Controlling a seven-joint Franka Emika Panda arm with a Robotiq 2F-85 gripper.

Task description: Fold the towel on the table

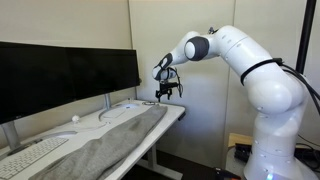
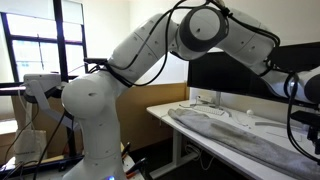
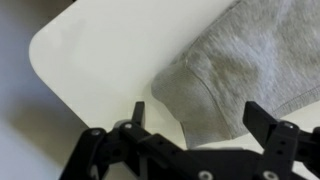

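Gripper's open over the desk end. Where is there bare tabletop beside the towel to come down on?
Free: the rounded corner of the table, bordered by the towel end, to the left of the gripper in the wrist view. Crowded: in an exterior view the towel covers the front strip, with the keyboard and monitors beyond it.

Grey-brown fuzzy towel spread flat lengthwise, long white table, towel corner near rounded table corner
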